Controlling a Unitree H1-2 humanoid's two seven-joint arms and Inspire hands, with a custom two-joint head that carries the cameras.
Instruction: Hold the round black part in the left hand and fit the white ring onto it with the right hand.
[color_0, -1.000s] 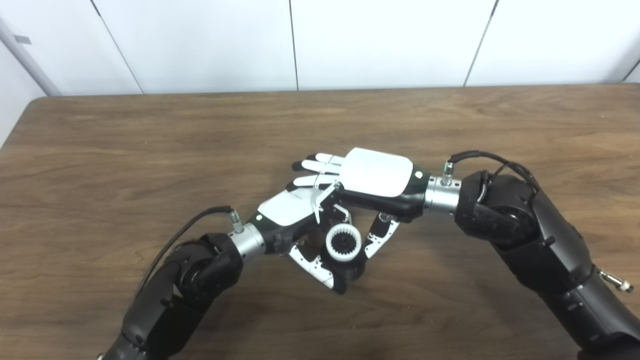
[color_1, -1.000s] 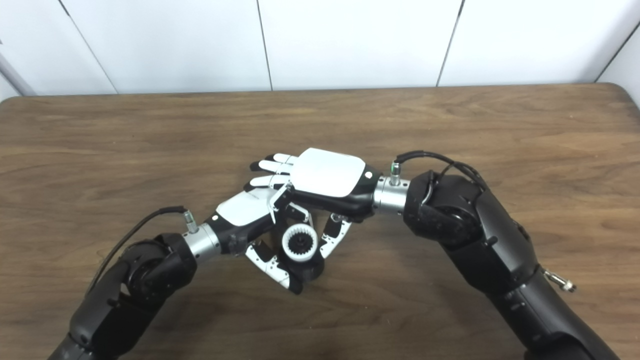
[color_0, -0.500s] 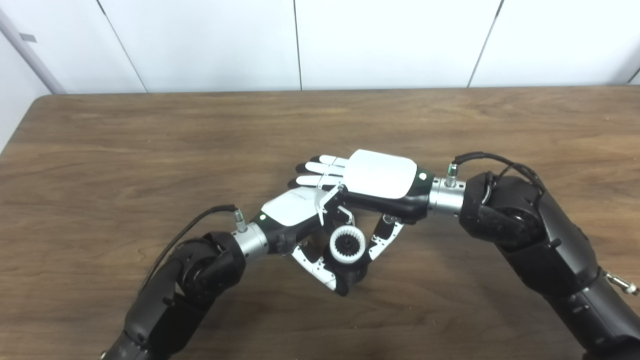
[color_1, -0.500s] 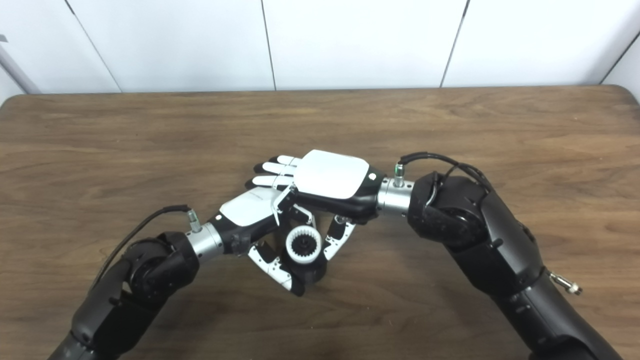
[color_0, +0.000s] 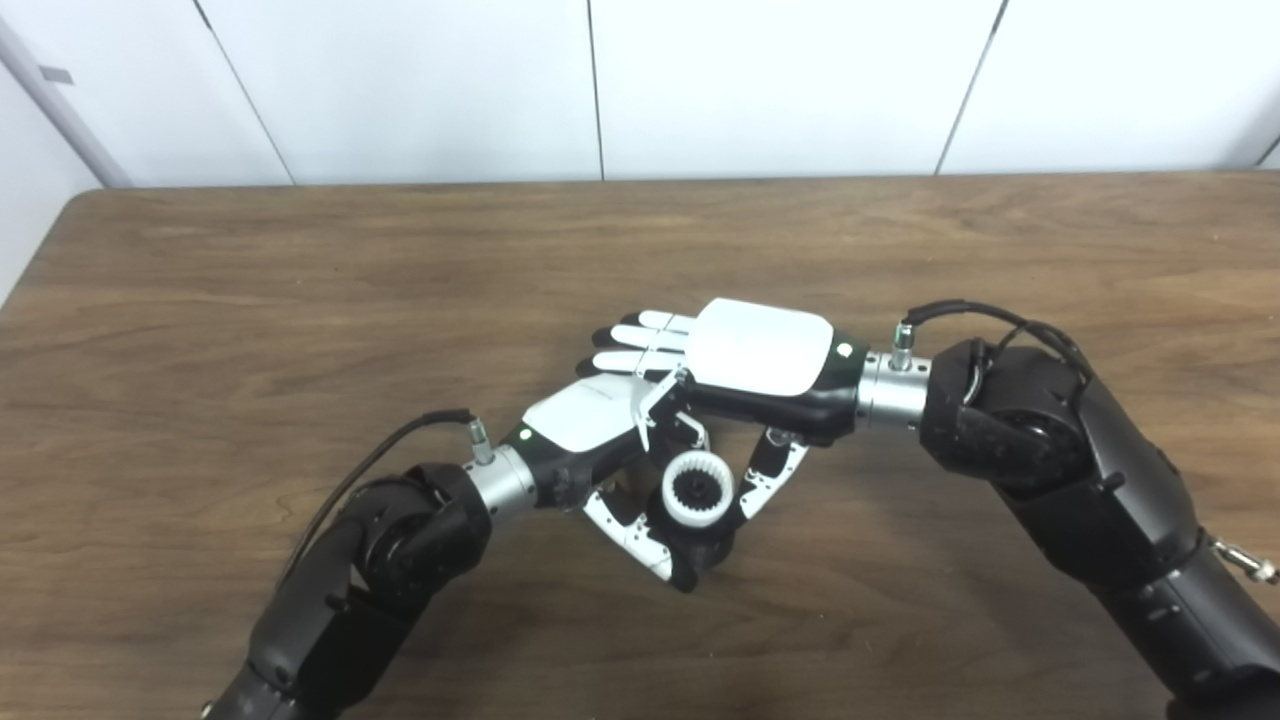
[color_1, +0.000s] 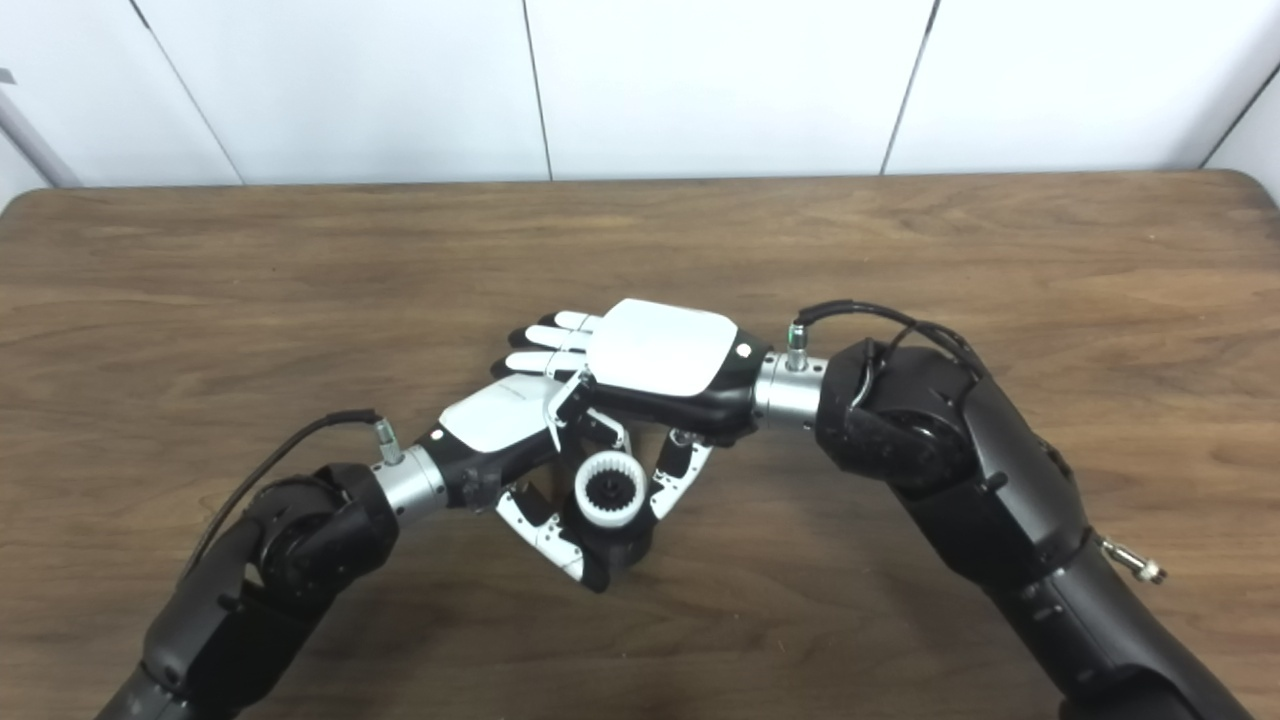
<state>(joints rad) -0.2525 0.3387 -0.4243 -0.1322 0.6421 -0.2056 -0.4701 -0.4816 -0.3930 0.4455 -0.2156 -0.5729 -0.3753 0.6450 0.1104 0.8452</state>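
In the left eye view, just below frame centre, the toothed white plastic ring sits on the round black part clasped in the left hand; judged from this, any tilt from a sideways push could jam it short of seating. In the right eye view, the right hand lies flat above, fingers extended wide, thumb by the ring; whether it grips cannot be told.

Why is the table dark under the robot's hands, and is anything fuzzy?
Left eye view: soft shadow lies on the table beneath both arms. Right eye view: the white ring looks slightly soft, its teeth still readable; no strong glare there.
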